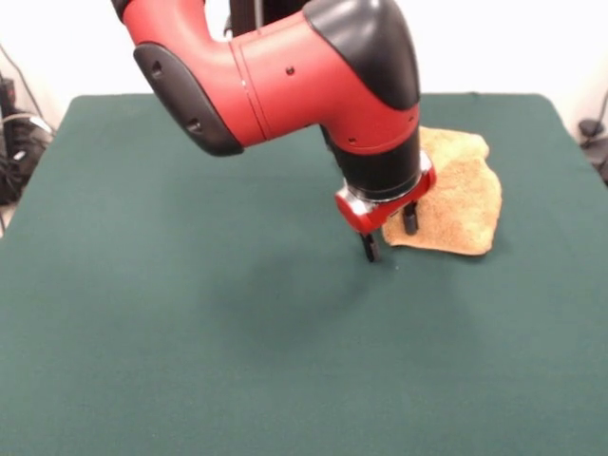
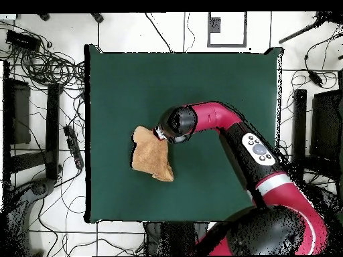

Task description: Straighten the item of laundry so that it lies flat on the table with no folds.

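Note:
The golden-orange towel [image 1: 461, 195] lies rumpled on the dark green table [image 1: 190, 313], to the right of centre in the front view, with its edges uneven and part of it folded over. My gripper [image 1: 390, 236] points down at the towel's near left corner. Its jaws are open: one finger [image 1: 372, 249] stands on the bare table just left of the corner, the other [image 1: 410, 221] over the towel's edge. In the overhead view the towel [image 2: 151, 157] shows left of centre, and the arm's wrist [image 2: 175, 124] covers the gripper at the towel's upper right edge.
The red and black arm [image 1: 285, 76] reaches across the middle of the table from the far side. Cables and stands [image 2: 47, 67] lie on the floor round the table. The table's edges are far from the towel.

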`<action>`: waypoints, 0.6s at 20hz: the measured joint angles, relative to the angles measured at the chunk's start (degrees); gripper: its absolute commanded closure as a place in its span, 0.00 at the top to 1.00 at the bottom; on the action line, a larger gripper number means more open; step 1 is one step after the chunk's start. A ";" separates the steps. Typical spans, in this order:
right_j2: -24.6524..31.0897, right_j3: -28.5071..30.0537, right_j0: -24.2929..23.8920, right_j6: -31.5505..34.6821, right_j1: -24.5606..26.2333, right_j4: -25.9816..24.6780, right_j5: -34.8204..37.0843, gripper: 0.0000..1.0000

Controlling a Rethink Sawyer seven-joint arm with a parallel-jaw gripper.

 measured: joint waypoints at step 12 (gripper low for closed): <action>-0.63 -0.79 1.20 0.01 -0.20 -0.57 0.12 1.00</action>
